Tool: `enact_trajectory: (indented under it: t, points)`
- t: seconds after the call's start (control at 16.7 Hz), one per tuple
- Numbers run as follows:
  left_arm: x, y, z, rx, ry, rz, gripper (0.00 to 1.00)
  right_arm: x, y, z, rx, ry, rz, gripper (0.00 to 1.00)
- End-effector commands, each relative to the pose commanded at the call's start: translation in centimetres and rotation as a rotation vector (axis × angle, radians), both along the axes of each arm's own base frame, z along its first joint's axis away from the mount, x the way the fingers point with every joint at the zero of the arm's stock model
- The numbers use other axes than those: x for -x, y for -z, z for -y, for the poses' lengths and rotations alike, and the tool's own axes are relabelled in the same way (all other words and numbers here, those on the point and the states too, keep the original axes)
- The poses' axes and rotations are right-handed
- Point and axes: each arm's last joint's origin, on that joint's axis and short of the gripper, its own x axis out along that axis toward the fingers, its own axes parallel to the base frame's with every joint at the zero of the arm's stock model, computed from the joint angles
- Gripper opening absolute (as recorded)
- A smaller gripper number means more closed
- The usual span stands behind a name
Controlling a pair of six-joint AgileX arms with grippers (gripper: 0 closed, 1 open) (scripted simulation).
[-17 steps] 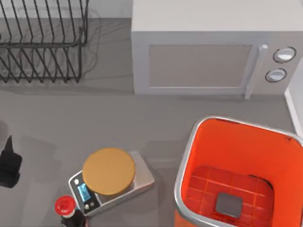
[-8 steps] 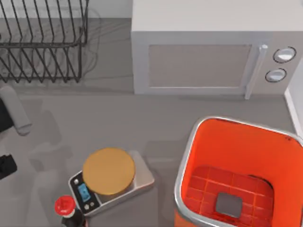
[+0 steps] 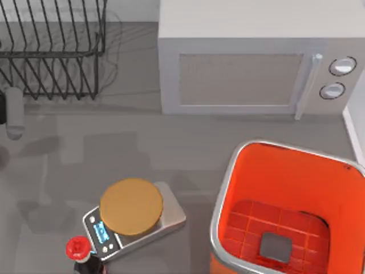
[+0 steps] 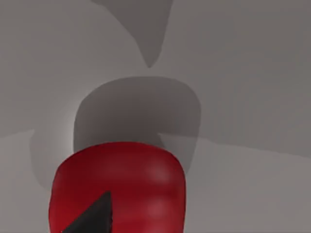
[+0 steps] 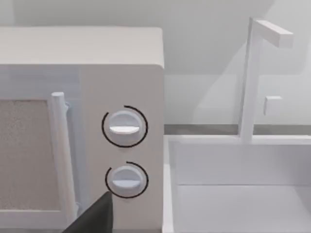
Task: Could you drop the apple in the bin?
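Note:
The apple (image 4: pixel 119 187) is red and rounded and sits close under my left gripper (image 4: pixel 92 218) in the left wrist view, casting a shadow on the grey table behind it. A grey part of my left arm (image 3: pixel 12 114) is at the table's far left edge. The bin (image 3: pixel 223 188), an orange-red tub with a silver-grey rim and a grey square on its gridded floor, stands at the front right. My right gripper (image 5: pixel 95 218) is parked and faces the microwave's knobs (image 5: pixel 125 127).
A grey microwave (image 3: pixel 251 74) stands at the back. A black wire dish rack (image 3: pixel 51 51) is at the back left. A kitchen scale (image 3: pixel 171 214) with a tan round plate and a red-capped bottle (image 3: pixel 77 248) stand at the front left. A white box (image 5: pixel 233 165) stands beside the microwave.
My left arm has moved from the front left toward the back along the table's left edge. The bin, scale and bottle have not moved.

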Motion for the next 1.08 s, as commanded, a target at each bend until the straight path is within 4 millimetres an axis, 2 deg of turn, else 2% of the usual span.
enact_trajectory:
  t: [0.3, 0.78, 0.9, 1.08]
  points:
    - [-3.0, -0.9, -2.1, -0.021, 0.027, 0.004, 1.0, 0.0, 0.0, 0.0, 0.0, 0.0, 0.0, 1.0]
    - [-3.3, -1.3, -2.2, -0.025, 0.03, 0.018, 1.0, 0.0, 0.0, 0.0, 0.0, 0.0, 0.0, 1.0]
    - [-3.3, -0.1, -2.4, -0.025, 0.026, 0.013, 1.0, 0.0, 0.0, 0.0, 0.0, 0.0, 0.0, 1.0]
    - [-3.5, 2.8, -2.7, -0.026, 0.026, 0.021, 1.0, 0.0, 0.0, 0.0, 0.0, 0.0, 0.0, 1.0]
